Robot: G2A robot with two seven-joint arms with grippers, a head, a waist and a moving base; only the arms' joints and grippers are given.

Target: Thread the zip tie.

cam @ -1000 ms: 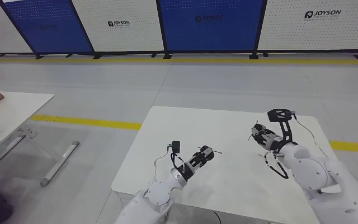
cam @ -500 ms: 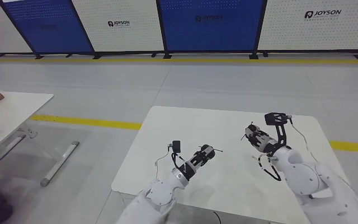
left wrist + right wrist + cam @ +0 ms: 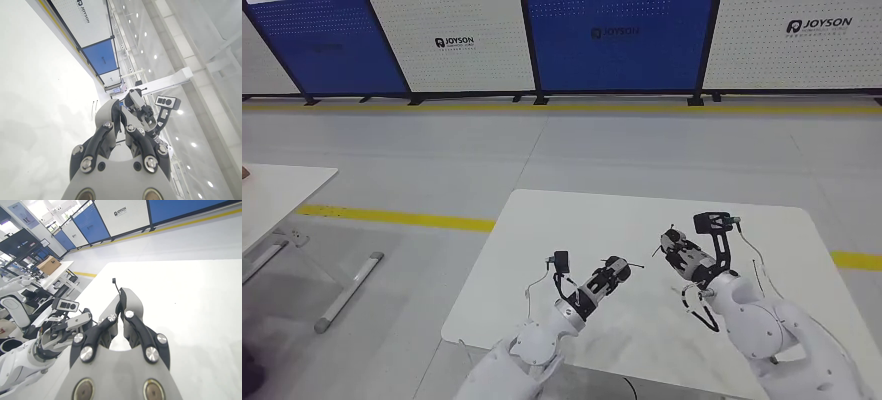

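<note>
My right gripper (image 3: 121, 291) is shut on a thin black zip tie (image 3: 115, 285), whose square head stands free above the fingertips. In the top view this gripper (image 3: 673, 243) hovers over the middle of the white table (image 3: 562, 225). My left gripper (image 3: 615, 269) is a short way to its left, pointing toward it, and is shut on a short black zip tie end (image 3: 633, 268) that pokes past its tips. In the left wrist view the left gripper (image 3: 119, 108) has its pads together, with the right gripper (image 3: 135, 97) just beyond. A small gap separates the two grippers.
Two thin black strands (image 3: 93, 109), which look like spare ties, lie on the table beside my right arm. Another white table (image 3: 272, 195) stands far left, across the floor. Blue and white partition panels (image 3: 617, 45) line the back.
My right gripper has moved left across the table toward the left gripper, closing part of the gap. The left gripper has barely shifted.
</note>
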